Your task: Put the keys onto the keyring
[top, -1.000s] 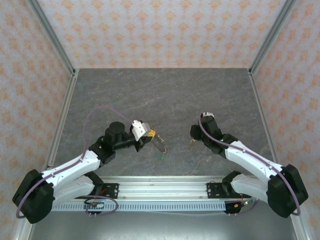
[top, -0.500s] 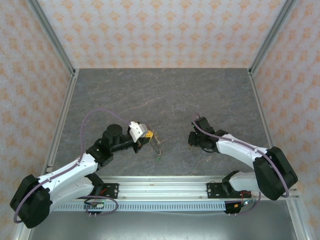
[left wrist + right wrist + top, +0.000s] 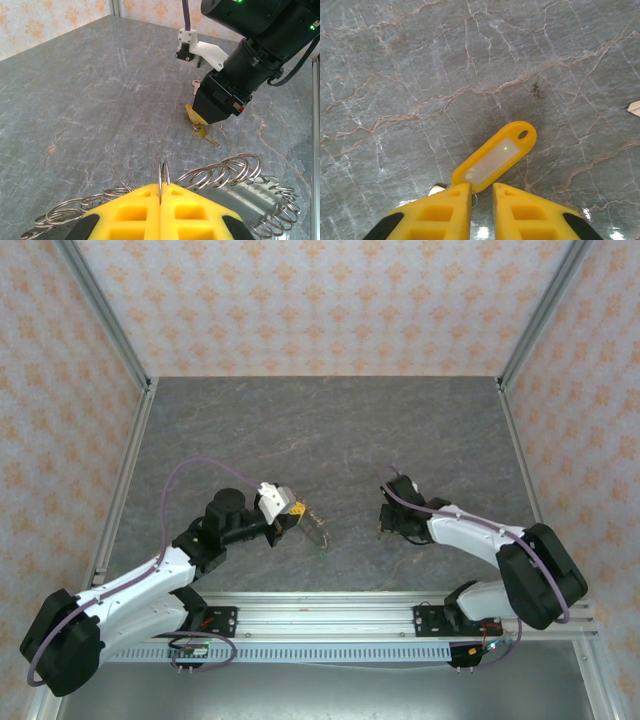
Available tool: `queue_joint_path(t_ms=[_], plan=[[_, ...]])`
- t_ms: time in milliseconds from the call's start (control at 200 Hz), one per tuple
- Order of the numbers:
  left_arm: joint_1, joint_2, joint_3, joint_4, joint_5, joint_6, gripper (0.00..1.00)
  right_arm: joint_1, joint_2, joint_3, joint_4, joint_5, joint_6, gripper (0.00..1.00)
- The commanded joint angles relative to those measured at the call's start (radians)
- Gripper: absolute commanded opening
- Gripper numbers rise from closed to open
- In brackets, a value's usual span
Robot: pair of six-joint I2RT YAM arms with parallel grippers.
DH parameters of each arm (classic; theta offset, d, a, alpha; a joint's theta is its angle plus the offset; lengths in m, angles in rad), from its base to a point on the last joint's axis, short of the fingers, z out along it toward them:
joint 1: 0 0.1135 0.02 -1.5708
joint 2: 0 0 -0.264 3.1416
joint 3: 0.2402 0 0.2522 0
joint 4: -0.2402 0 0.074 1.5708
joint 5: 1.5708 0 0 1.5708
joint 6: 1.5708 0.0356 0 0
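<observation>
**Keyring pinched at left; tagged key under the right fingers**

Risks. The right gripper [image 3: 481,192], at low centre of its wrist view, straddles only the lower end of the yellow tag [image 3: 495,156], which lies flat on the table [image 3: 395,75]. A hold so near the edge could let the tag slip out or swing when lifted. The small gold key [image 3: 202,133] would then dangle at an awkward angle (it shows mid-right in the left wrist view, just below that gripper's tip). Fingertips pressed against the stone could also skid the tag away rather than catch it. On the other side, the keyring [image 3: 225,172] is a flat grey plate with wire loops along its edge. It may sway and offer the key no steady opening.

Fingers. The left gripper [image 3: 161,189], at bottom centre of its view, is clenched on one upright loop of the keyring, its pads [image 3: 190,197] meeting with no gap. Seen from above, the plate extends right and downward from it toward a green speck [image 3: 323,555], probably another key, though too small to be sure. The right fingers [image 3: 440,212] stand nearly together, with a narrow slot between them and the tag's end in it. They do not yet pinch the tag.
</observation>
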Motion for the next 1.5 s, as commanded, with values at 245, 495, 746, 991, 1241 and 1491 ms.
queue_joint_path(t_ms=[245,495,746,991,1241,1491], plan=[[-0.005,-0.029,0.007,0.008,-0.025,-0.016,0.00,-0.002,0.067,0.049,0.048,-0.032,-0.007,0.19],[-0.005,-0.014,0.011,0.011,-0.026,-0.015,0.00,-0.002,0.088,0.069,0.024,-0.083,-0.022,0.22],[-0.005,0.006,0.016,0.009,-0.022,-0.013,0.00,-0.002,0.094,0.087,-0.016,-0.107,-0.043,0.26],[-0.005,0.003,0.013,0.001,-0.028,-0.013,0.00,-0.003,0.123,0.105,-0.049,-0.111,-0.051,0.13],[-0.005,-0.002,0.010,-0.009,-0.033,-0.013,0.00,-0.003,0.059,0.088,-0.045,-0.063,-0.036,0.08],[-0.005,-0.019,0.005,-0.017,-0.043,-0.012,0.00,-0.001,-0.006,0.069,-0.049,-0.066,-0.037,0.06]])
